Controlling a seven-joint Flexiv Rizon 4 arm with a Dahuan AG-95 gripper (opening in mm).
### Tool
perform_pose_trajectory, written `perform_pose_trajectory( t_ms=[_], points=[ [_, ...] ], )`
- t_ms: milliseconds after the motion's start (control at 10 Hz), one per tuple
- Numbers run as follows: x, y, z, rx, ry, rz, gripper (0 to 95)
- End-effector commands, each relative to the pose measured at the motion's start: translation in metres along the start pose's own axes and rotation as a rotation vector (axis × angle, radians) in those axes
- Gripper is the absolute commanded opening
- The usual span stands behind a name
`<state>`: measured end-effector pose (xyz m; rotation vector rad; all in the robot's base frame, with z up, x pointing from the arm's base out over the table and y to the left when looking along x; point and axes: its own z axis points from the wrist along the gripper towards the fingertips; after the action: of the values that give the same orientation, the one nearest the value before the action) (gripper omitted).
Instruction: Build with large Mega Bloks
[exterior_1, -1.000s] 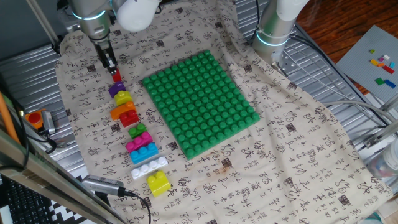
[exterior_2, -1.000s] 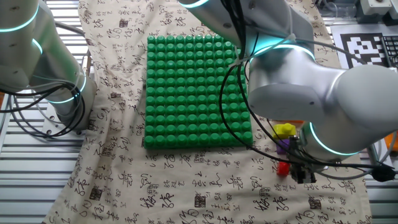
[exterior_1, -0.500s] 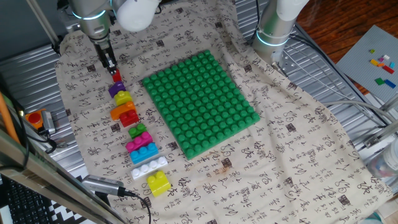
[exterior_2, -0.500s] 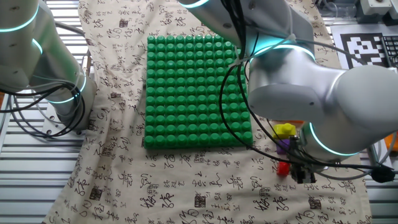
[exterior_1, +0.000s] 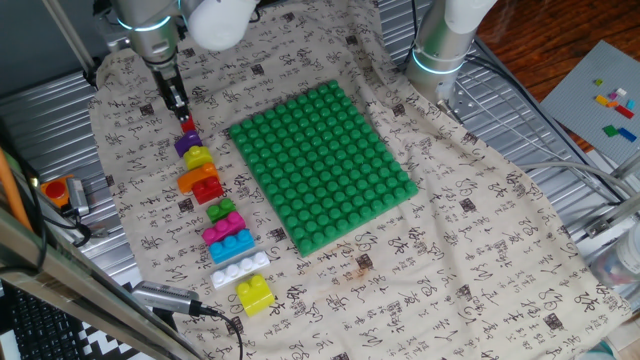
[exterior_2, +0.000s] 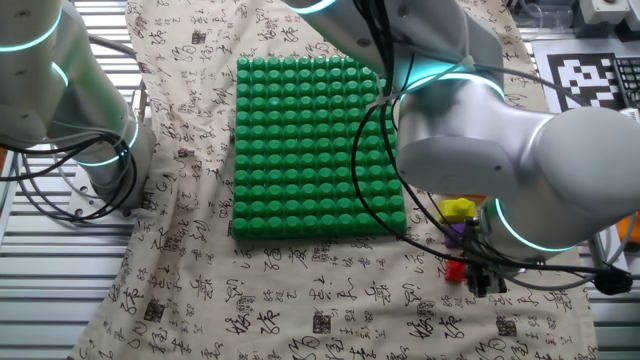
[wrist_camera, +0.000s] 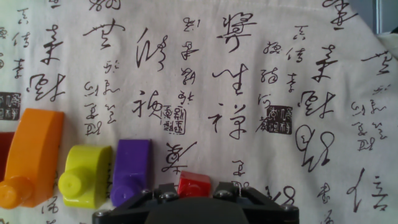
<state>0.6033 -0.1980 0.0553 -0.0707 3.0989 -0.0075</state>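
Your gripper was clamped on the small red brick at the row's far end, near the surface's far corner. It looked light, rigid and glossy, so slippery; flat sides suited gripping. The purple brick lay beside it.

One fixed camera high over the desk, looking down at an angle, the other opposite and nearer — both share the green baseplate, hand camera close above the cloth

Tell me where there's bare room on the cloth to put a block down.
Free: the cloth right of the green baseplate, and the strip below it. Crowded: the row of blocks left of the baseplate, where the tool grips the red block.
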Motion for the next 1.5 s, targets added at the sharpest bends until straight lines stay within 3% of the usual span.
perform_pose_trajectory(
  t_ms=[100, 300, 800, 1000, 1200, 1500],
  points=[
    [0.003, 0.002, 0.002, 0.002, -0.003, -0.001, 38.0],
    [0.003, 0.002, 0.002, 0.005, -0.002, 0.001, 0.0],
    [0.003, 0.002, -0.001, 0.006, 0.005, -0.008, 0.0],
    [0.001, 0.001, -0.015, 0.006, 0.017, -0.019, 0.0],
    [0.001, 0.003, -0.046, 0.002, 0.029, -0.036, 0.0],
    [0.021, 0.03, -0.076, 0.003, 0.036, -0.036, 0.0]
  ],
)
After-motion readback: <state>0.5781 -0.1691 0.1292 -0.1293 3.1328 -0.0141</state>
